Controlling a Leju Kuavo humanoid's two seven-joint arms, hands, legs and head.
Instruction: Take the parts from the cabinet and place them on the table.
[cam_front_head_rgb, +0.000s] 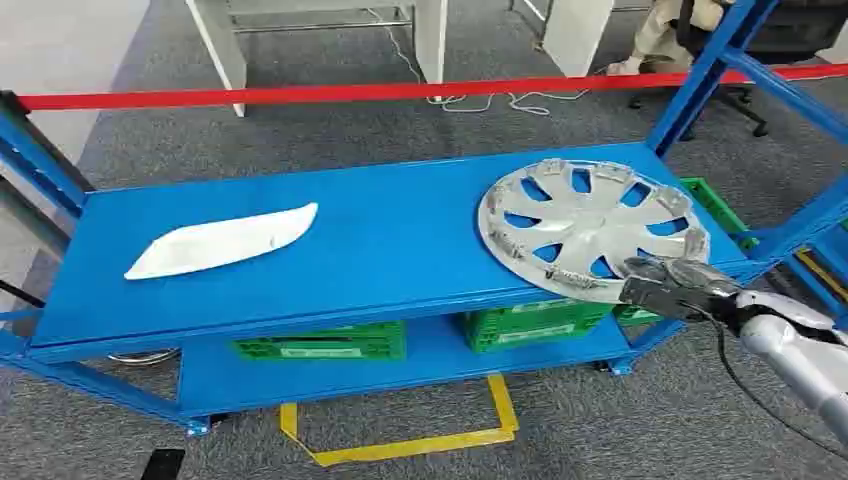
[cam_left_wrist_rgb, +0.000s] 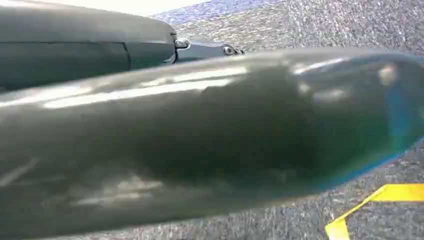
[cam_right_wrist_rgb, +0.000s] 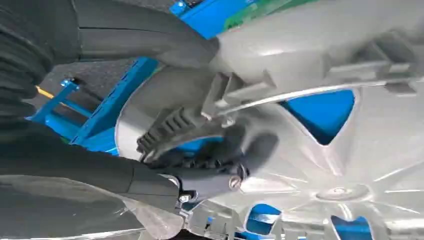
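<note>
A silver hubcap (cam_front_head_rgb: 590, 225) lies at the right end of the blue shelf (cam_front_head_rgb: 400, 230), its near edge jutting over the front lip. My right hand (cam_front_head_rgb: 675, 288) grips that near rim. In the right wrist view the thumb lies over the hubcap (cam_right_wrist_rgb: 325, 150) rim and the dark fingers (cam_right_wrist_rgb: 200, 180) hook under its ribbed inner edge. A white elongated part (cam_front_head_rgb: 225, 242) lies flat at the shelf's left end, away from both hands. My left hand (cam_left_wrist_rgb: 100, 50) hangs over grey carpet with its fingers straight and nothing in them.
Green crates (cam_front_head_rgb: 325, 342) (cam_front_head_rgb: 530, 322) sit on the lower shelf. Blue uprights (cam_front_head_rgb: 700, 75) frame the rack on the right. Red tape (cam_front_head_rgb: 300, 95) runs behind it, and yellow tape (cam_front_head_rgb: 400, 445) marks the floor in front. A person (cam_front_head_rgb: 665, 30) sits at the back right.
</note>
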